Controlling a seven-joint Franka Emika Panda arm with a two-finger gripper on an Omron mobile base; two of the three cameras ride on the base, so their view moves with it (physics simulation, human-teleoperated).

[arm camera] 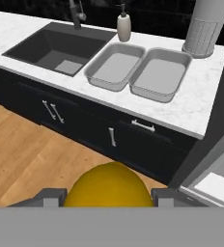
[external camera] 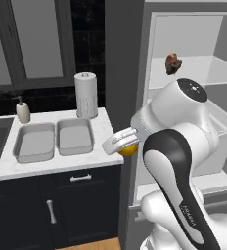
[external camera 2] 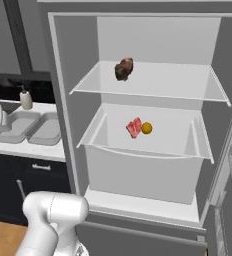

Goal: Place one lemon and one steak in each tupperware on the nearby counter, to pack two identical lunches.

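Carrying a lemon (arm camera: 109, 185) clamped between its two fingertips, the hand (external camera: 121, 142) is seen just off the edge of the surface (external camera: 101, 146), at about 4 o'clock from the nearer tupperware (external camera: 75, 136) in the left base view. In the hand view, the yellow fruit is seen low in the middle, with the surface and both tupperwares ahead at about 12 o'clock.

Both tupperwares are judged empty: the second tupperware (external camera: 34, 141) lies touching the first at its 9 o'clock, and nothing is seen inside either. A paper towel roll (external camera: 86, 95) stands at 12 o'clock of the nearer one, and a soap bottle (external camera: 22, 110) at 11 o'clock of the farther one, beside the sink (arm camera: 56, 48).

Inside the open fridge (external camera 2: 63, 100), a red steak (external camera 2: 134, 128) and a second lemon (external camera 2: 146, 128) are seen side by side on the lower shelf, and a darker steak (external camera 2: 123, 69) rests on the upper shelf (external camera 2: 188, 82).

The task is judged to be at its beginning: nothing has been packed, the first lemon is under way, and two steaks and one lemon are left to be fetched.
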